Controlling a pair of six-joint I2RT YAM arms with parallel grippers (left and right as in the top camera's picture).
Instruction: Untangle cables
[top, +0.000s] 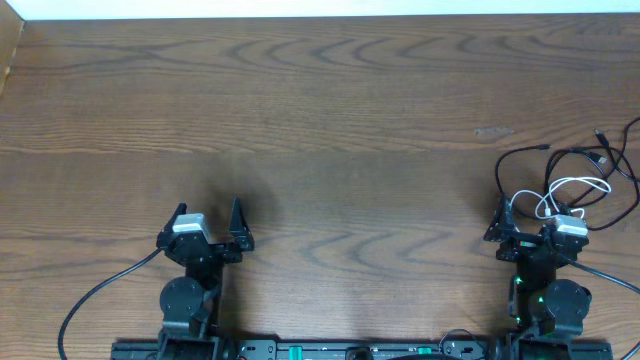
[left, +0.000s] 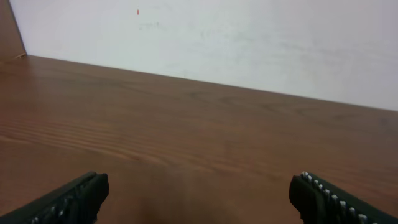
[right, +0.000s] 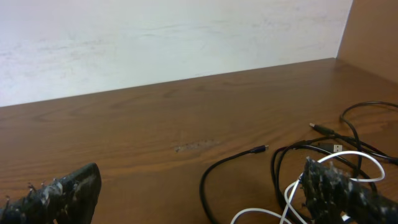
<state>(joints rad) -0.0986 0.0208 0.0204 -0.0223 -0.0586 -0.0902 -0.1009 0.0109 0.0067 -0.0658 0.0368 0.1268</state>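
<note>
Overhead: left hand (top: 208, 207), fingers apart, sits far from the work. Right hand (top: 528, 222), also spread, is above the tangled black cable (top: 575, 155) and white cable (top: 585, 181) at right on the table (top: 320, 120); closing there probably pinches neither.

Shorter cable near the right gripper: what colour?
The shorter cable is white; the right wrist view shows it best.

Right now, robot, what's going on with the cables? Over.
Left pincer open, holding nothing. Right pincer open, holding nothing. Black cable and white cable tangled below the right pincer. Nothing seen blocking. Over.
</note>
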